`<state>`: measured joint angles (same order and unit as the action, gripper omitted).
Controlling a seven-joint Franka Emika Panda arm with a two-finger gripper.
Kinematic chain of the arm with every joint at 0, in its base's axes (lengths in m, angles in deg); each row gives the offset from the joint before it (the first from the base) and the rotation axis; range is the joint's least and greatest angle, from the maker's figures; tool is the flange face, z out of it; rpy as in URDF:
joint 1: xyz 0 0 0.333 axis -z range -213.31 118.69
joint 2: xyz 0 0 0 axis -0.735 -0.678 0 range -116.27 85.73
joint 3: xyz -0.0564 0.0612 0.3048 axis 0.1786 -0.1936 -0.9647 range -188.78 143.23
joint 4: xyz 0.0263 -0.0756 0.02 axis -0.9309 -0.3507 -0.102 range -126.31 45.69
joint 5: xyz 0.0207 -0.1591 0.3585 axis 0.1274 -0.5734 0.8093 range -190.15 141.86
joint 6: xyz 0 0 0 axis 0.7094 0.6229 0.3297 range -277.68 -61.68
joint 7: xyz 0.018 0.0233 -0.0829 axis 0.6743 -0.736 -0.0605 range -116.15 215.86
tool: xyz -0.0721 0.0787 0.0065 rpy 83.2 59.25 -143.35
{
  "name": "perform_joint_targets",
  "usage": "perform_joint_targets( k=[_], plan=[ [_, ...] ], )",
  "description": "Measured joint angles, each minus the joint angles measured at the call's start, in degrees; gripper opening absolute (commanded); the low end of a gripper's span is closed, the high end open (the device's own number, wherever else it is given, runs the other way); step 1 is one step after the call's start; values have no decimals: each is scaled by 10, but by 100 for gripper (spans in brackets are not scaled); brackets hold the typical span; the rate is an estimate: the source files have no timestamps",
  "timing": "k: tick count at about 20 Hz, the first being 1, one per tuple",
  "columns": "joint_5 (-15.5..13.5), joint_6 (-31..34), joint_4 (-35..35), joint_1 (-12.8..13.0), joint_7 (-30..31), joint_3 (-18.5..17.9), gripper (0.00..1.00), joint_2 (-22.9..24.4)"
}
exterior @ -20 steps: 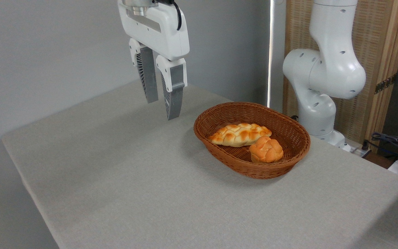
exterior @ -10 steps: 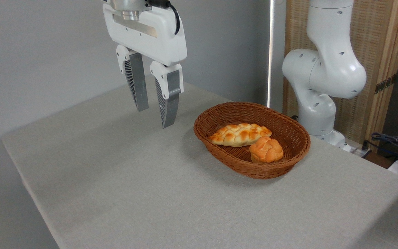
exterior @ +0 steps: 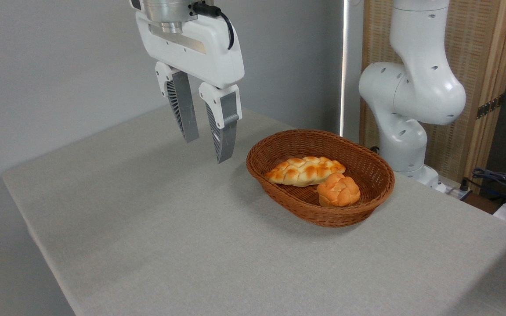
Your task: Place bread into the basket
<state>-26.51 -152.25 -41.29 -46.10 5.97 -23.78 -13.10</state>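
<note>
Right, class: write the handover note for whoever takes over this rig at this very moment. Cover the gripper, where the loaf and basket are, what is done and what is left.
Gripper: open, empty, fingers pointing down, hanging above the grey cloth-covered table, left of the basket.
Long pale-yellow braided loaf: lying inside the oval brown woven wicker basket, beside a small round orange knotted bun.
Done: bread is in the basket and released.
Left: nothing to place, as far as the view shows; just park the arm.

Arm cut off above, bun hiding basket floor
</note>
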Motion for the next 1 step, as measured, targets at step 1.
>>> perform_joint_targets(
  k=[1],
  plan=[
    [0,0,0,0,0,0,100,0]
  ],
)
